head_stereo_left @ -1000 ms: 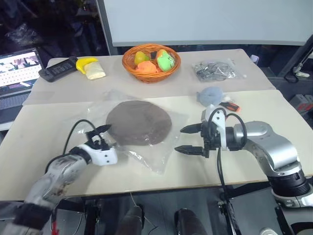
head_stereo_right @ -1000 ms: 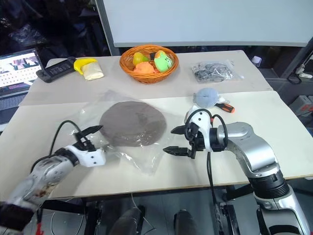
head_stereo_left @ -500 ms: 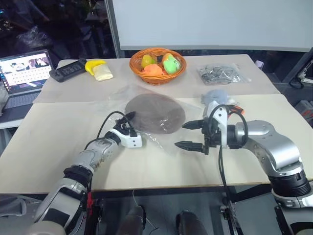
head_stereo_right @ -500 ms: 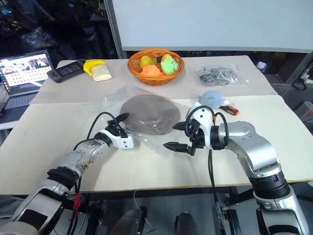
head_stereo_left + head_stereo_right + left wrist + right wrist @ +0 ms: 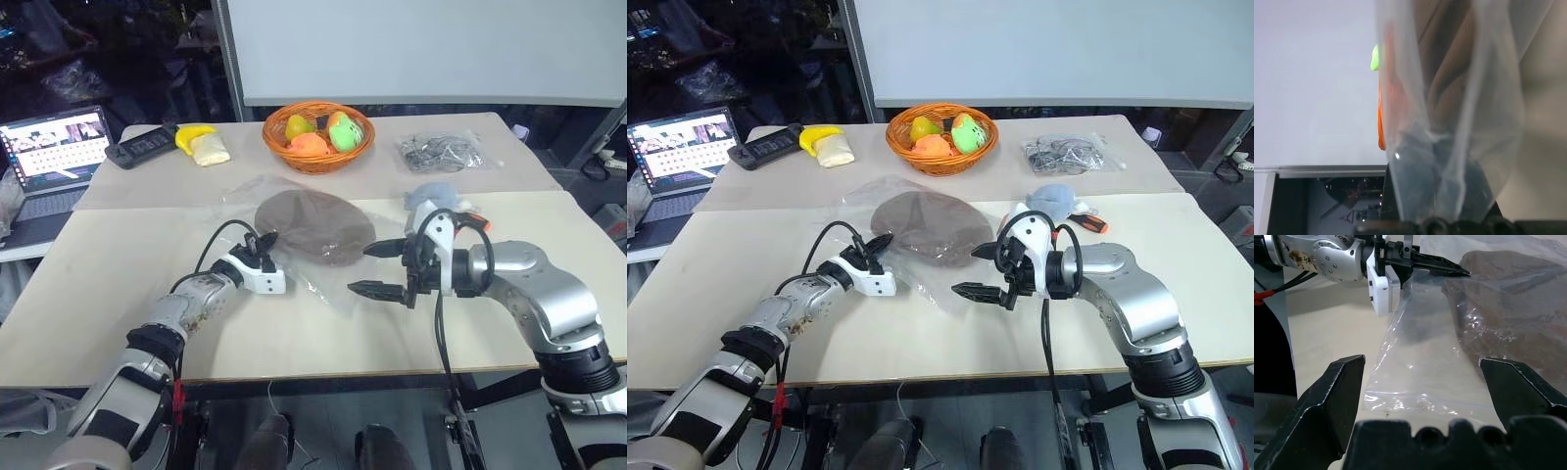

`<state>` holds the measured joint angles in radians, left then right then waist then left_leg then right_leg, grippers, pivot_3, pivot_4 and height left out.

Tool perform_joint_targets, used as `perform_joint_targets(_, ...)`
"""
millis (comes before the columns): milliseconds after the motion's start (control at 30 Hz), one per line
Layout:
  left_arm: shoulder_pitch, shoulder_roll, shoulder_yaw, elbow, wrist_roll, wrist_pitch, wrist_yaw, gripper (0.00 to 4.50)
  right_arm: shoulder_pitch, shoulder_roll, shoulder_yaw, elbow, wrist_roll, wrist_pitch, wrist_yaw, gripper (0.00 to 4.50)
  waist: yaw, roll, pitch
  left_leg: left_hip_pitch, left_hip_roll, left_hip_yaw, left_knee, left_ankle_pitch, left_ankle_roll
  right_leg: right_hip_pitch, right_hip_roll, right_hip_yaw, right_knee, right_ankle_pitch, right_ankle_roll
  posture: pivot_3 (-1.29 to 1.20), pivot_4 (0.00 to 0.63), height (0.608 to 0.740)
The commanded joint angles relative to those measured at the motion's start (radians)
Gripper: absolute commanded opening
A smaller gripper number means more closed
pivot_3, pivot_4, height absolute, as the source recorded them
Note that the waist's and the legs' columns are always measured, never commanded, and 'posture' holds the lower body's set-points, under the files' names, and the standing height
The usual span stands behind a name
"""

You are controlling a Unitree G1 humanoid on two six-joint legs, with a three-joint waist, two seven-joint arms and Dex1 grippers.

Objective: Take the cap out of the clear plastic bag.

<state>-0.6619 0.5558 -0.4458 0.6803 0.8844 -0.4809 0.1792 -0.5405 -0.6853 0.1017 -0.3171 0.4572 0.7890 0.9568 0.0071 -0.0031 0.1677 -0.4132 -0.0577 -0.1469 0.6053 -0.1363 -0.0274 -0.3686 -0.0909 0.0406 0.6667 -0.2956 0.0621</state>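
Right wrist view: right gripper (image 5: 1422, 377), fingers spread wide, hangs just short of the bag's (image 5: 1415, 377) near edge, apparently poised for the mouth. Left gripper (image 5: 1449, 268), fingers pressed together, pinches the bag's film at its left edge beside the cap (image 5: 1508, 308), likely to anchor or lift the plastic so the cap can slide free. Cap still lies flat inside the bag at mid-table (image 5: 118, 294); farther back stands the fruit basket (image 5: 318, 132).
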Motion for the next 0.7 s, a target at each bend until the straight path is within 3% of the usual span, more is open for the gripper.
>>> perform_joint_targets(33,0.021,0.018,-0.077,0.074,0.041,-0.077,0.022,0.08,-0.030,0.005,-0.030,-0.020,0.022,-0.017,-0.008,4.50,-0.002,0.000,0.000,0.000,0.000,0.000,0.000,0.000,0.000,0.000,0.000,0.000,0.000,0.000,0.000,0.00,0.150,0.740)
perform_joint_targets(100,-0.001,0.062,-0.104,0.093,0.081,-0.155,0.094,0.08,-0.030,0.007,-0.029,-0.021,0.020,-0.014,-0.014,4.50,-0.008,-0.001,0.000,0.000,0.000,0.000,0.000,0.000,0.000,0.000,0.000,0.000,0.000,0.000,0.000,0.00,0.150,0.740)
perform_joint_targets(233,-0.094,0.214,-0.242,0.207,0.267,-0.375,0.415,0.08,-0.016,0.011,-0.038,-0.048,0.027,0.001,-0.035,4.50,-0.030,-0.003,0.000,-0.002,0.000,0.000,-0.001,0.000,0.000,-0.002,0.000,0.000,-0.001,0.000,0.000,0.00,0.150,0.740)
perform_joint_targets(333,-0.198,0.269,-0.370,0.343,0.413,-0.416,0.638,0.08,0.013,0.003,-0.053,-0.082,0.035,0.017,-0.058,4.50,-0.050,-0.006,0.001,-0.002,0.000,0.001,-0.004,-0.001,0.001,-0.004,-0.001,0.001,-0.001,-0.001,0.001,0.00,0.150,0.740)
perform_joint_targets(467,-0.320,0.271,-0.477,0.505,0.505,-0.383,0.814,0.08,0.055,-0.015,-0.074,-0.127,0.045,0.037,-0.082,4.50,-0.054,-0.010,0.003,-0.003,0.000,0.002,-0.007,-0.001,0.001,-0.006,-0.001,0.001,-0.001,-0.002,0.004,0.00,0.150,0.740)
perform_joint_targets(700,-0.451,0.228,-0.602,0.662,0.587,-0.237,0.885,0.08,0.121,-0.043,-0.121,-0.210,0.077,0.087,-0.135,4.50,-0.046,-0.018,0.006,-0.020,-0.003,0.002,0.000,-0.001,0.001,-0.022,-0.002,0.000,0.008,-0.003,0.006,0.00,0.150,0.740)
